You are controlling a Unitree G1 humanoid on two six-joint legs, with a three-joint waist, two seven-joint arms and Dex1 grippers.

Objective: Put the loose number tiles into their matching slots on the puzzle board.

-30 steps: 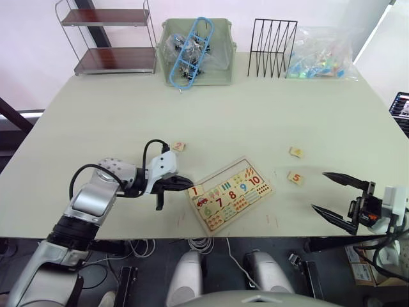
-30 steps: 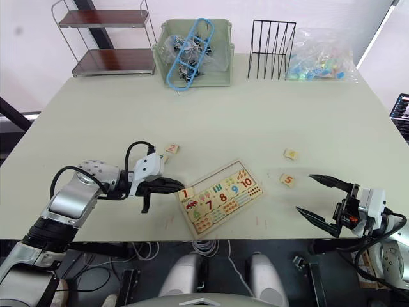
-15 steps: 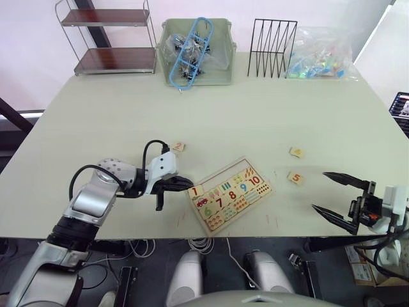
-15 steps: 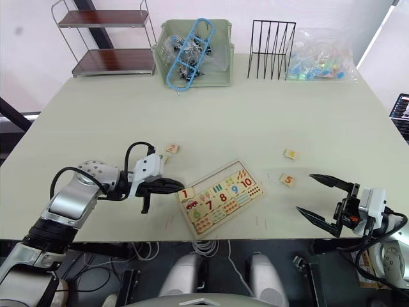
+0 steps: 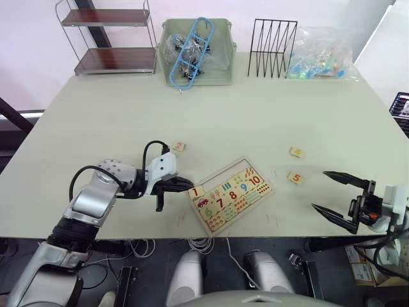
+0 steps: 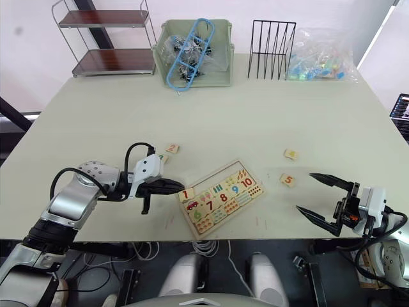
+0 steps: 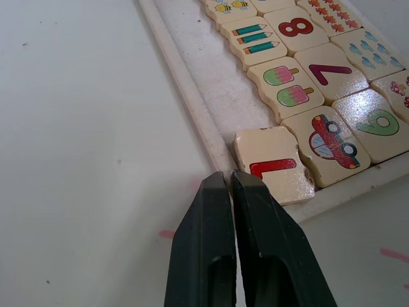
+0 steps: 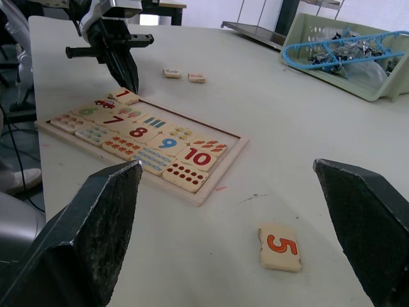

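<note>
The puzzle board [image 5: 231,193] is seen lying flat and skewed on the tabletop [image 5: 211,115], near its front edge. The left gripper [image 7: 228,182] is held low at the board's left corner, its jaws closed with nothing between them; the fingertips are placed at the raised rim, just beside the "1" tile [image 7: 273,164]. That tile is seated at the corner end of the slot row [image 7: 211,70], tilted slightly, with the car picture piece next to it. The rest of the row, running away from the closed jaws along the rim, is seen as bare pale wood. The 6 to 10 pieces and their counting pictures are in place in the board.

The right gripper [image 5: 340,196] is held above the front right part of the tabletop, jaws spread wide and empty. The "5" tile [image 8: 280,246] lies loose on the tabletop ahead of the open jaws, between them and the board. A further loose tile [image 5: 296,151] is seen just beyond the "5"; its digit cannot be read. Two more loose tiles [image 8: 183,75] lie side by side beyond the left jaws; one [image 5: 178,146] is marked with an orange digit.

Well beyond both jaws, along the far edge, a green bin [image 5: 195,54], a black wire rack [image 5: 272,39], a clear bag [image 5: 321,54] and a small shelf [image 5: 112,38] are noted.
</note>
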